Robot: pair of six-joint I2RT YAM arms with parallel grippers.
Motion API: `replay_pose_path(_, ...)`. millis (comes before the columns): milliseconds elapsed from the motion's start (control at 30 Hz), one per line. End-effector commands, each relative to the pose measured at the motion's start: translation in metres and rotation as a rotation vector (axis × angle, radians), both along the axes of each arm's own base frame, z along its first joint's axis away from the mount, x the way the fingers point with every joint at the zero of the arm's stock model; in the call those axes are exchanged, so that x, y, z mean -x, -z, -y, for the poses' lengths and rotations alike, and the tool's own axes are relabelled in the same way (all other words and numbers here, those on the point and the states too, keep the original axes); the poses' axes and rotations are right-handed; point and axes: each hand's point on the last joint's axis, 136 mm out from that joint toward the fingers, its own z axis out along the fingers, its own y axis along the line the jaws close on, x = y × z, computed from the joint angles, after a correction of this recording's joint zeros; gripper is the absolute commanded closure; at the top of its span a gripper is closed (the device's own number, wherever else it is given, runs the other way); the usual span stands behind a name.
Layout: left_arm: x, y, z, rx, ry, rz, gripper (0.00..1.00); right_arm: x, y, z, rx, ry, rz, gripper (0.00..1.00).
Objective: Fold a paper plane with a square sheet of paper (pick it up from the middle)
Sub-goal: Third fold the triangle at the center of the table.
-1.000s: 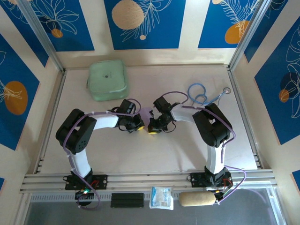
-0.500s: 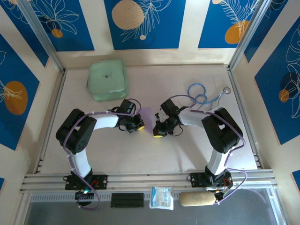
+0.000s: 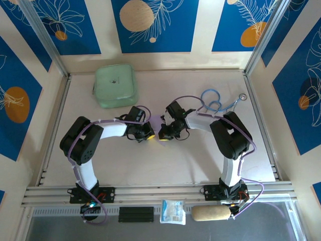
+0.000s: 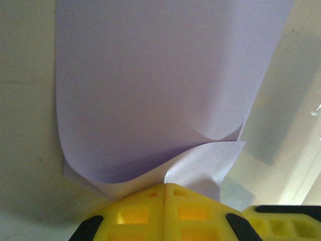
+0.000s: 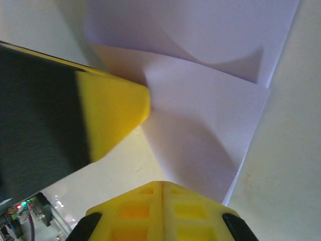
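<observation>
The square sheet of paper [image 3: 156, 121] lies mid-table, pale lilac, folded into overlapping layers, with one layer curling up off the table [image 4: 160, 90]. My left gripper [image 3: 147, 134] is shut, its yellow tip [image 4: 165, 187] resting against a folded corner of the paper. In the right wrist view that left fingertip [image 5: 133, 103] touches the paper [image 5: 200, 125] where creases meet. My right gripper [image 3: 164, 136] is shut too, its tip [image 5: 163, 185] at the near edge of the paper. I cannot tell whether either tip pinches a layer.
A mint-green pouch [image 3: 115, 86] sits at the back left. A coiled blue stethoscope [image 3: 212, 100] lies at the back right. A small packet [image 3: 173, 211] and a beige roll [image 3: 210, 213] rest on the front rail below the arm bases.
The right gripper swung out to the right and nearer, then came back to the paper's right side. The left arm and the paper stayed put.
</observation>
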Motion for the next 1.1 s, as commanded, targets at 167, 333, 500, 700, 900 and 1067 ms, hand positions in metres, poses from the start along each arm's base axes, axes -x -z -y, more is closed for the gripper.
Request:
replay_pose_path(167, 0.012, 0.015, -0.014, -0.08, 0.017, -0.024, 0.96, 0.013, 0.029, 0.015, 0.114, -0.009, -0.062, 0.99)
replay_pose_path(333, -0.005, -0.026, 0.003, 0.002, 0.083, 0.146, 0.91, 0.017, 0.04, 0.024, 0.162, -0.003, -0.084, 1.0)
replay_pose_path(500, 0.004, -0.032, 0.011, 0.023, 0.146, 0.208, 0.9, 0.018, 0.043, 0.026, 0.179, 0.003, -0.098, 1.0)
replay_pose_path(700, 0.016, -0.021, 0.018, 0.031, 0.18, 0.179, 0.93, 0.019, 0.045, 0.027, 0.193, 0.011, -0.109, 1.0)
replay_pose_path(900, 0.017, -0.013, 0.024, 0.044, 0.19, 0.158, 0.96, 0.02, 0.047, 0.028, 0.202, 0.01, -0.116, 1.0)
replay_pose_path(1067, 0.021, -0.004, 0.022, 0.032, 0.194, 0.13, 0.97, 0.021, 0.048, 0.028, 0.204, 0.011, -0.118, 1.0)
